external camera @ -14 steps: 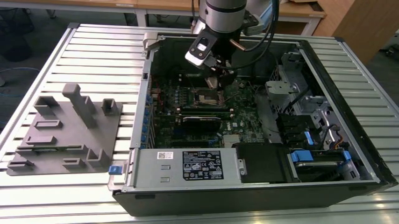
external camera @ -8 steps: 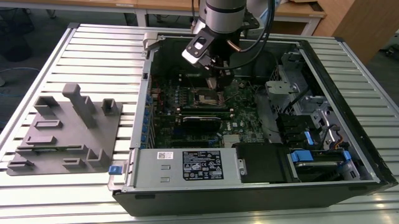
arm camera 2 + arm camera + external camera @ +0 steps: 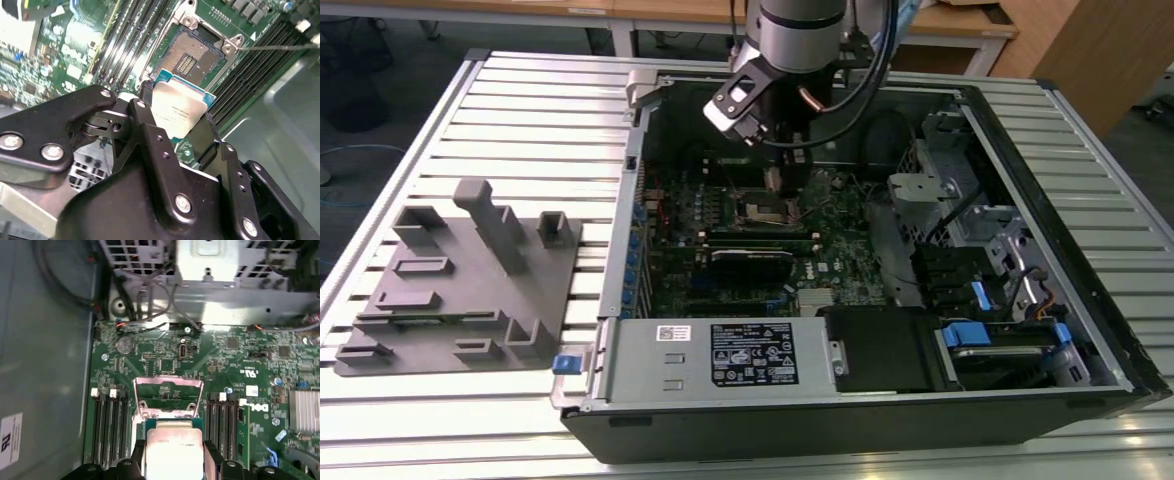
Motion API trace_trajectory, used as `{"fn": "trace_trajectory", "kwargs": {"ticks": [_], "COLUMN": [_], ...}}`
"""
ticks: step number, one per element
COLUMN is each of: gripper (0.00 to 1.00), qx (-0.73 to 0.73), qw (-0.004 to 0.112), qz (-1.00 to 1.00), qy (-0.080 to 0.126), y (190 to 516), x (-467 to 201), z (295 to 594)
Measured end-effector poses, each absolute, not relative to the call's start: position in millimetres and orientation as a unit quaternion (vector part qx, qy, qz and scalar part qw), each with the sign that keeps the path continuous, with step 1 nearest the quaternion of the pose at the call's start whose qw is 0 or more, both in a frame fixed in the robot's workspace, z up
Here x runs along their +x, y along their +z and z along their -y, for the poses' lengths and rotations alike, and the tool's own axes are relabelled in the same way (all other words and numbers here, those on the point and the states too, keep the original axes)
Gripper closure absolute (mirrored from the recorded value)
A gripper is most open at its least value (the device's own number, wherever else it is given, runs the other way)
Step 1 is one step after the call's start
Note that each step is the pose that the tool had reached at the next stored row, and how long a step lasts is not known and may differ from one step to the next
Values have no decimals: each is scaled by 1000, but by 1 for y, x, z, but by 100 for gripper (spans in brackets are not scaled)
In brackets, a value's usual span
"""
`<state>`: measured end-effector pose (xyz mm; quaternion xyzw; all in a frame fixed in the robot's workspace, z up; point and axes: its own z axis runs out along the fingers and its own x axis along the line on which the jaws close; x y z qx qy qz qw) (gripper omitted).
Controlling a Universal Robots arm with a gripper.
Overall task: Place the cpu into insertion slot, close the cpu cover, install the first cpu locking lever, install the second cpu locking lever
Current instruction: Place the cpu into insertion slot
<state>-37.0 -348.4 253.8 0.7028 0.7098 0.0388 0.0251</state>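
My gripper (image 3: 175, 116) is shut on the cpu (image 3: 178, 112), a small square chip with a silver top and a green edge. The black fingers (image 3: 138, 456) clamp it from two opposite sides. In the second wrist view the chip hangs tilted just short of the insertion slot (image 3: 197, 52), a dark open socket with a metal rim. In the first wrist view the cpu (image 3: 172, 449) covers most of the socket, and the cpu cover (image 3: 168, 381) stands open beyond it. A thin wire lever (image 3: 280, 47) sticks out beside the socket. In the exterior view the gripper (image 3: 774, 183) hovers over the slot (image 3: 767, 210).
Long black memory slots (image 3: 107, 427) flank the socket on both sides. The open computer case (image 3: 1067, 390) holds a power supply (image 3: 720, 355) near the front and drive bays (image 3: 987, 270) on the exterior view's right. A grey fixture tray (image 3: 454, 285) lies on the table at the exterior view's left.
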Motion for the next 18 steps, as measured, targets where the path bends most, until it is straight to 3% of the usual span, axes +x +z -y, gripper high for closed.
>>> {"fn": "trace_trajectory", "kwargs": {"ticks": [18], "gripper": [46], "qx": [708], "qw": [29], "qz": [-704], "qy": [42], "y": [234], "x": [-49], "z": [348]}}
